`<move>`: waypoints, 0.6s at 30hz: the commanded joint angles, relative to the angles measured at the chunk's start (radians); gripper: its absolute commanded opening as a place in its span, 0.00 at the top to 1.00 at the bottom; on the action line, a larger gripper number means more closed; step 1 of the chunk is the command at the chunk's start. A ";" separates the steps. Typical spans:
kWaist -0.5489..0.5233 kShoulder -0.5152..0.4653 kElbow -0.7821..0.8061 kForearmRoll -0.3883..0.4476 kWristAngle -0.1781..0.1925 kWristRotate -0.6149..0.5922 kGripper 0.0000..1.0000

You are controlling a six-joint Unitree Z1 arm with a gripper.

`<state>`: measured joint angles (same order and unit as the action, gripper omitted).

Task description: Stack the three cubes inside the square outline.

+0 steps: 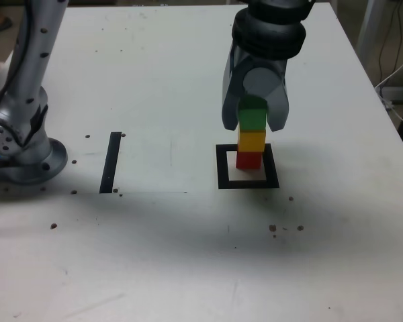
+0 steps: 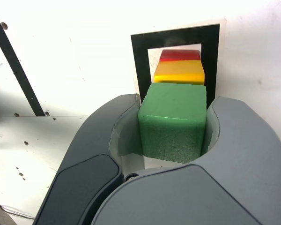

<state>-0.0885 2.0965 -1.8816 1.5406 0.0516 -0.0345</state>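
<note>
Exterior view: gripper (image 1: 254,122) hanging straight above the square outline (image 1: 248,182), jaws set narrowly either side of the green cube (image 1: 252,117). Green held just above the yellow cube (image 1: 251,141), yellow on the red cube (image 1: 249,160), red on the pale centre inside the frame. Column upright, edges near enough flush. Wrist view: green cube (image 2: 174,119) between the two grey jaws, one face pressed to a jaw, a thin gap seeming to show on the other side; still held all the same. Stack axis vertical, claw directly over it. Probably only a short lowering onto yellow, a clean release and a straight lift left, without nudging the column sideways.
</note>
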 commanded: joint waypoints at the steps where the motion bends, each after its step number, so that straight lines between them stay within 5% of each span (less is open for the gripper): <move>1: 0.004 0.008 0.003 0.006 0.002 0.003 0.78; 5: 0.006 0.017 0.003 0.002 0.000 0.008 0.66; 9: 0.007 0.029 0.006 -0.005 -0.007 0.020 0.21; 11: 0.008 0.032 0.007 -0.008 -0.010 0.024 0.07; 18: 0.009 0.033 0.012 -0.010 -0.011 0.028 0.01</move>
<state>-0.0818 2.1278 -1.8721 1.5296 0.0412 -0.0089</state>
